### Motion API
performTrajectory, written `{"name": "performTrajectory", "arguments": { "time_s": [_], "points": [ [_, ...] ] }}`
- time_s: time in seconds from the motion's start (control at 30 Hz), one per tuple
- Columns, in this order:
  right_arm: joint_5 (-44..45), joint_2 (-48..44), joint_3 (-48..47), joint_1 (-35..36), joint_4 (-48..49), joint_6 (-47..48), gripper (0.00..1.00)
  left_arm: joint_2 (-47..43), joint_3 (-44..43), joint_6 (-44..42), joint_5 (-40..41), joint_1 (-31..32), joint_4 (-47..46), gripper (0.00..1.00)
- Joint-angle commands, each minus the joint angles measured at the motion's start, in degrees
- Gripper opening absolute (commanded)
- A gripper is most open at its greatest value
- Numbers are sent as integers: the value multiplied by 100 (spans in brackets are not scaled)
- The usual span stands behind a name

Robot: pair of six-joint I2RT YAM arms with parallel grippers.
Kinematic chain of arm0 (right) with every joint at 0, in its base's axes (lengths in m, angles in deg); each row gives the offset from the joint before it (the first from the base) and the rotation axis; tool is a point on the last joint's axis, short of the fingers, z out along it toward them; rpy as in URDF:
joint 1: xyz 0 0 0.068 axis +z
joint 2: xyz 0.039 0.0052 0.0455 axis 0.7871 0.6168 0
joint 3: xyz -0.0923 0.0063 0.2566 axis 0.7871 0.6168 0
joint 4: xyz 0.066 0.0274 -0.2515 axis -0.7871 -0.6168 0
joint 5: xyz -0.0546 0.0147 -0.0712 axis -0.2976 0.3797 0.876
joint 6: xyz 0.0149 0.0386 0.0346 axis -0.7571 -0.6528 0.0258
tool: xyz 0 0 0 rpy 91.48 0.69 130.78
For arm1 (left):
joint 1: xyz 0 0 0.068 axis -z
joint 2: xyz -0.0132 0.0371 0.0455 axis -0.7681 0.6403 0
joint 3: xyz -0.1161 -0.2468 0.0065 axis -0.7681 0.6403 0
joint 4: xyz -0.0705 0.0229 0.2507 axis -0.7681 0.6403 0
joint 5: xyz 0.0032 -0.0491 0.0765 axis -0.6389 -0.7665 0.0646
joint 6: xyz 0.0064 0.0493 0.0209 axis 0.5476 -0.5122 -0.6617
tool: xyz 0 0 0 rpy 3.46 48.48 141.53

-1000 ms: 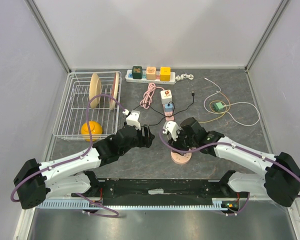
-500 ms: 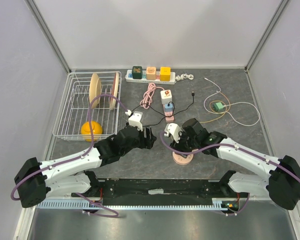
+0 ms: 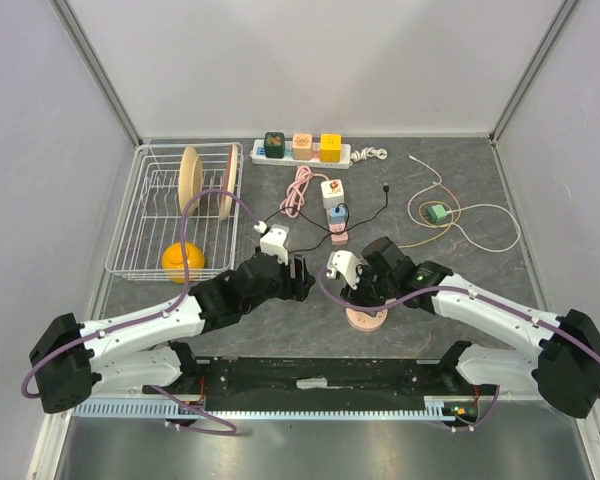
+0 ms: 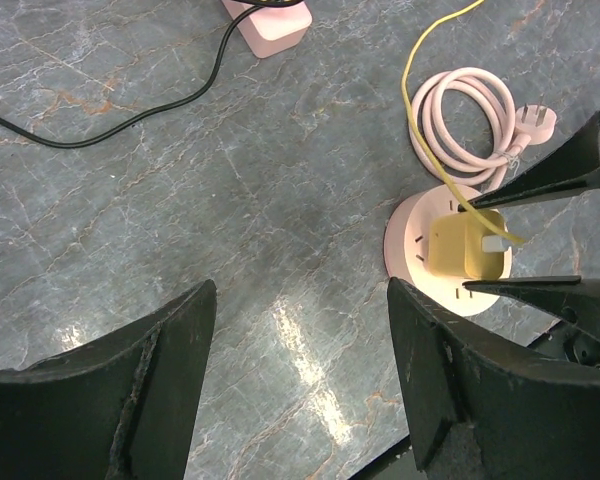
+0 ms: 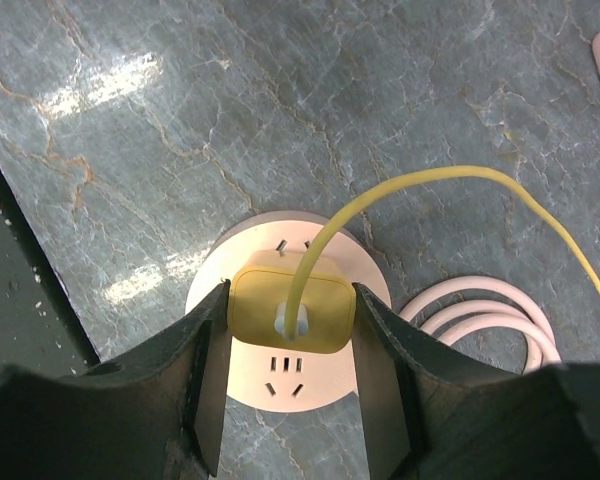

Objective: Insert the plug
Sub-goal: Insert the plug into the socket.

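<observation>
A yellow plug with a yellow cable sits on the round pink socket. My right gripper stands over it, its fingers pressed against the plug's two sides, shut on it. In the top view the right gripper is right above the socket. My left gripper hovers to the left of it, open and holding nothing. In the left wrist view the left gripper is over bare table, with the plug and socket at the right.
A wire dish rack with plates and an orange object stands at the left. At the back lie a power strip with coloured cubes, a pink coiled cable, a white adapter and a green device with looped cables.
The right gripper's jaws widened briefly and closed back on the plug over the socket. The left gripper drifted slightly right, still open.
</observation>
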Motion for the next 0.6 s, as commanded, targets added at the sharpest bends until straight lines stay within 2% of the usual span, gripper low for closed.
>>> {"name": "performTrajectory", "arguments": {
  "time_s": [0.0,0.17,0.4,0.57],
  "points": [
    [-22,161,-305,159,-308,352,21,-28,-209,295,157,51,-19,76],
    [471,346,-411,256,-784,493,23,-133,-235,287,272,69,113,76],
    [621,179,-165,291,-688,608,24,-72,-350,269,307,95,184,76],
    [639,424,-42,352,-626,678,23,95,-446,234,281,130,192,76]
  ]
}}
